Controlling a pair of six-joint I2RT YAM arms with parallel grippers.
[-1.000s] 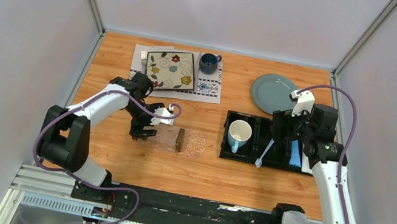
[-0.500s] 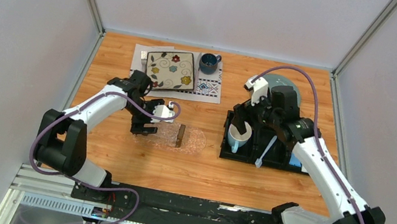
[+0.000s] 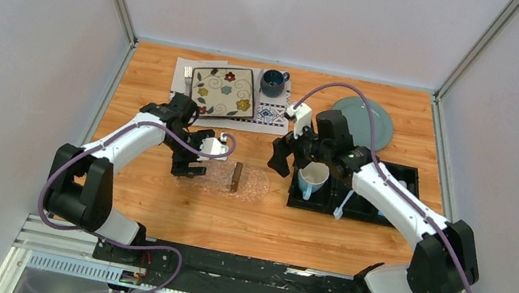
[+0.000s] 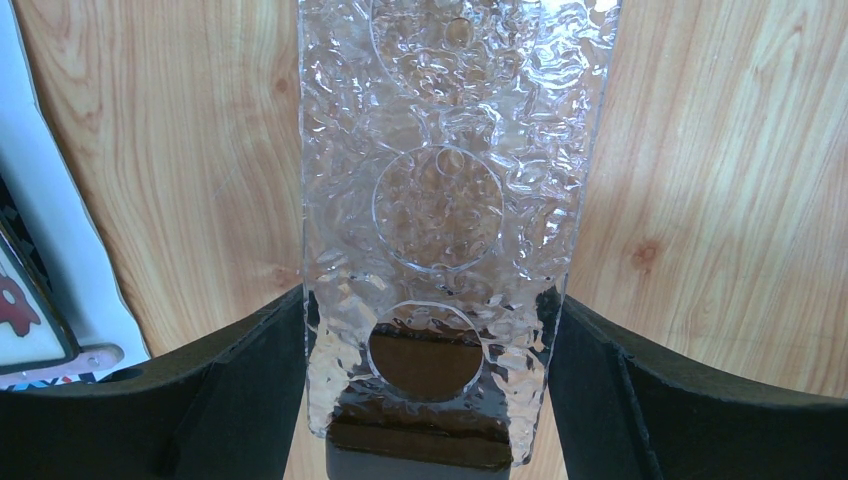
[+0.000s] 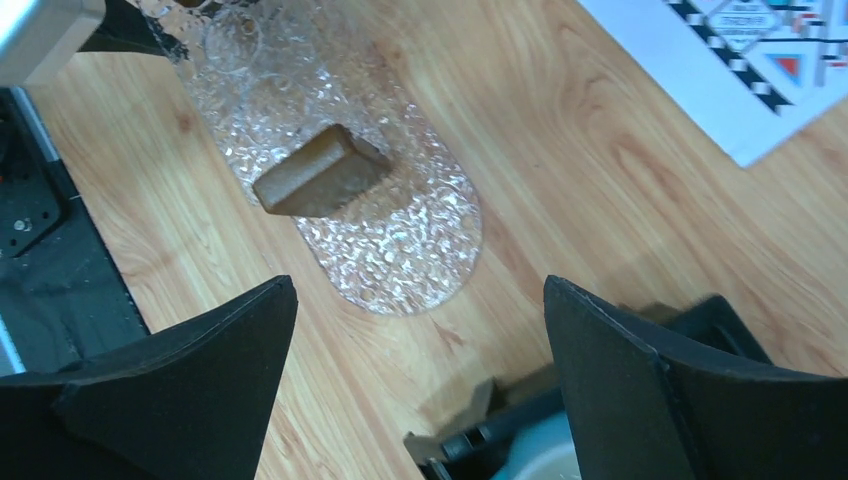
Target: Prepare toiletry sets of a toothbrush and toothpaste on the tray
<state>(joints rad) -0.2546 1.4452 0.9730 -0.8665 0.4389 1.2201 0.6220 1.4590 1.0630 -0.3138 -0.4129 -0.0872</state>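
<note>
The clear textured tray (image 3: 214, 179) lies at mid-table, its dark wooden end piece (image 3: 235, 177) on the right. My left gripper (image 3: 188, 169) straddles the tray's left end. In the left wrist view both fingers press against the sides of the tray (image 4: 440, 150), so the left gripper (image 4: 428, 300) is shut on it. My right gripper (image 3: 275, 161) hangs open and empty between the tray and the mug. From the right wrist view, the right gripper (image 5: 418, 290) sits over bare wood. The white toothbrush (image 3: 347, 200) leans in the black organizer (image 3: 409, 170). No toothpaste is in view.
A white mug (image 3: 313, 177) with a blue handle stands in the organizer's left compartment. A clear oval mat (image 5: 400, 230) lies under the tray's right end. At the back are a floral square plate (image 3: 224, 92), a dark mug (image 3: 274, 82) and a grey round plate (image 3: 373, 122).
My right arm has swung left, from over the organizer's right side to the gap between the mug and the tray. The left gripper and the tray have barely moved.
</note>
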